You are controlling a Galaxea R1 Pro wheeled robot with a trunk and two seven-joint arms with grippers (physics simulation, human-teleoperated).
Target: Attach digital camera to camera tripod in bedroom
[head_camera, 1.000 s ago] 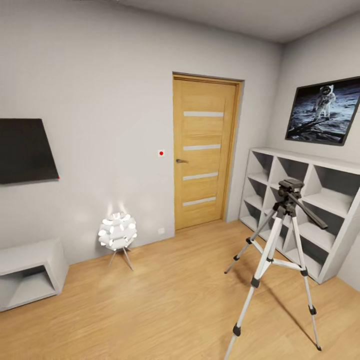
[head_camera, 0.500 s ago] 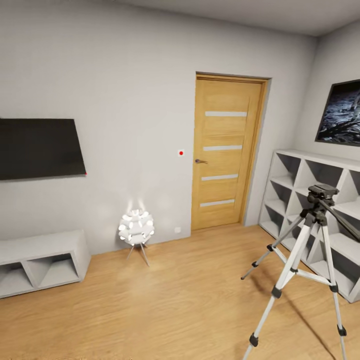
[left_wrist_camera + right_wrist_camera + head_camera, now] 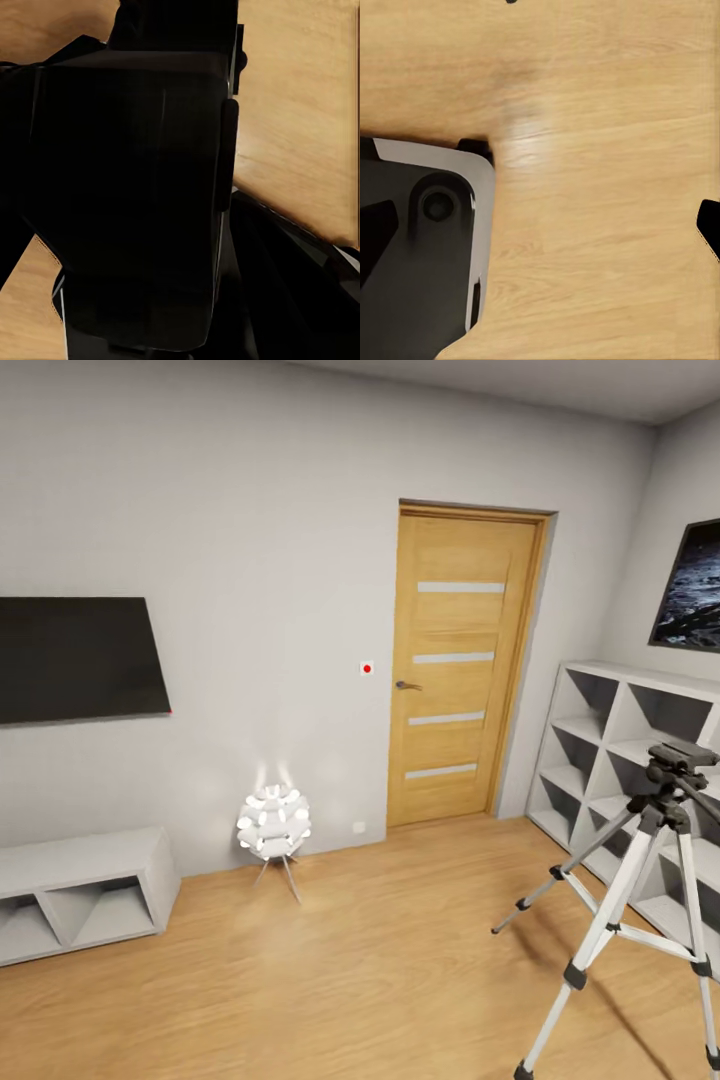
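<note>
The tripod (image 3: 640, 880) is seen at lower right, before the shelf (image 3: 640, 760); the door (image 3: 462, 665) is shut. Neither hand's state can be told.

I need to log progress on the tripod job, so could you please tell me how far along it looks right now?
Done: the robot is in the bedroom, facing the tall silver-legged camera tripod, which stands on the light wood floor before the white cube shelf. In hand: possibly the camera; a large black boxy object crowds the left wrist view, too dark to identify. Left: the tripod's black head carries nothing, so attaching remains.
</note>
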